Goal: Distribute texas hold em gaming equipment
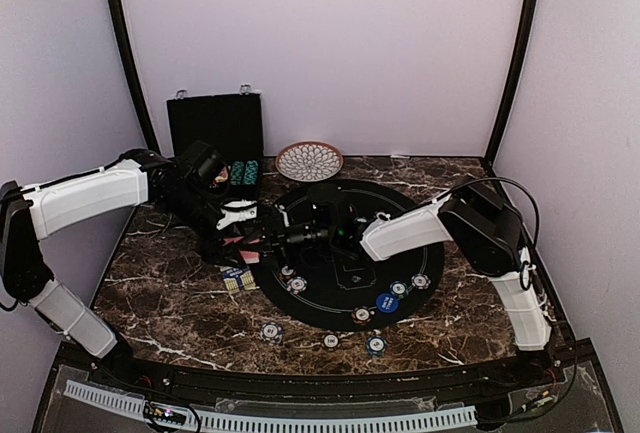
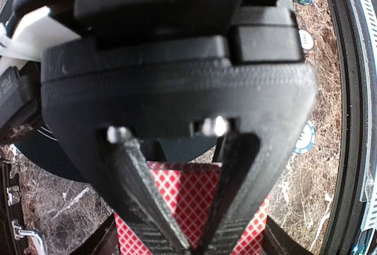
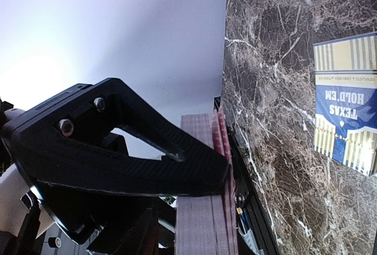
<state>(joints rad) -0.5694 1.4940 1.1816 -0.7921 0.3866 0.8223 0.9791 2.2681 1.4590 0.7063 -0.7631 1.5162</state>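
My right gripper [image 2: 194,240] sat at the red-backed card deck [image 2: 188,199], held just off the black mat [image 1: 330,298]; couldn't tell that gripper's jaws. Left gripper [image 1: 288,238] sat at the deck's face, its jaws closed. Cards looked light, slick and bendy, so I'd pinch a corner.

We find soft, even light overhead. Nearest the lens, the left gripper [image 2: 194,246] blurs, while the red-backed cards [image 2: 188,199] beyond look sharper. Above the dark right gripper [image 3: 194,199] the wall [image 3: 88,31] glares white.
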